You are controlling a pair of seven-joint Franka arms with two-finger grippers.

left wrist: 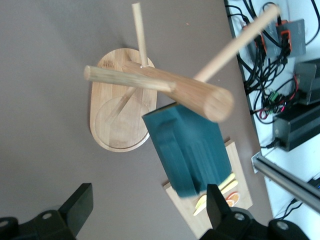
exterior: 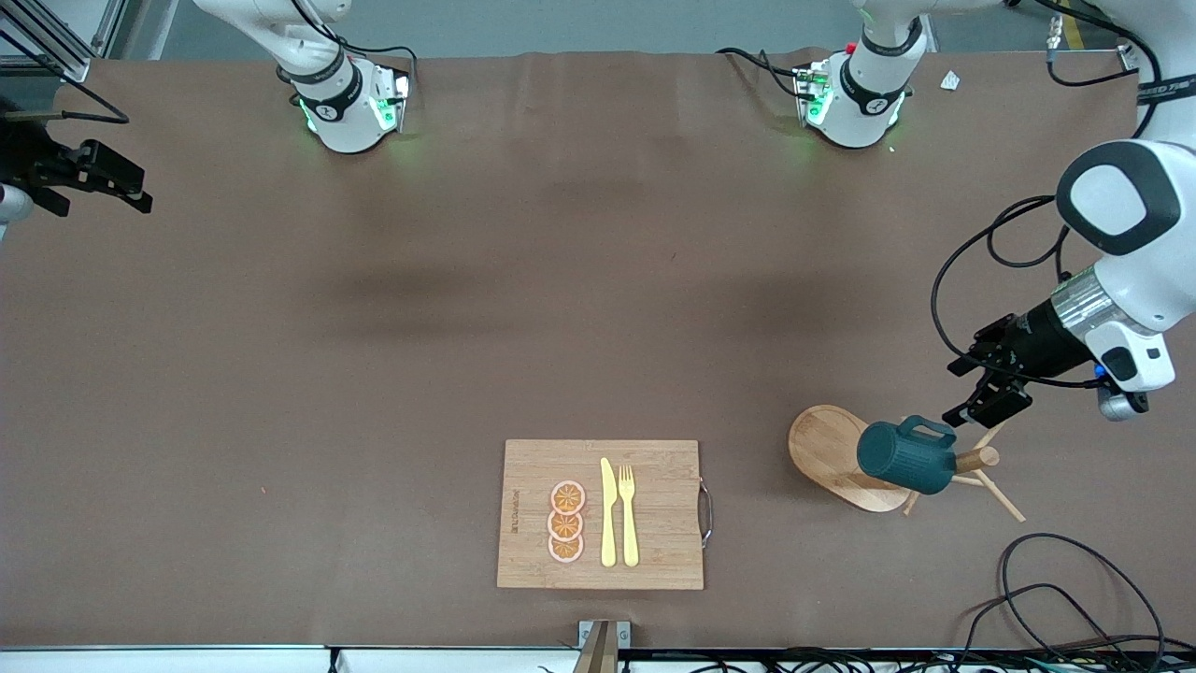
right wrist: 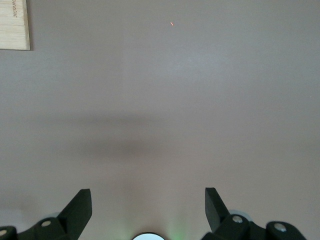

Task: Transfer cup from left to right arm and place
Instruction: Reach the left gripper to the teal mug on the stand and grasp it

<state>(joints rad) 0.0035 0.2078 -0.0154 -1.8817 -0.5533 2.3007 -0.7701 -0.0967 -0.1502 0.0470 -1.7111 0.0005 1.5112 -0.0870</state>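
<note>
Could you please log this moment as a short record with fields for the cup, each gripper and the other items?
cup: teal cup hanging on a peg of the wooden mug stand, toward the left arm's end
left gripper: open, over the stand beside the cup's handle
right gripper: open, waiting over bare table
cutting board: holding orange slices, knife, fork

Front cam sits high across from my bases, looking down on the whole table [exterior: 374, 308], cutting board [exterior: 600, 514] low in frame and near it. My left wrist cam looks down past my left gripper [left wrist: 145, 210] at close range onto the mug tree [left wrist: 165, 85] and cup [left wrist: 192, 152], catching a board corner, so it overlaps the front view there. My right wrist cam faces bare tabletop from higher up, past my right gripper [right wrist: 147, 207], sharing only the board's edge [right wrist: 14, 25].
</note>
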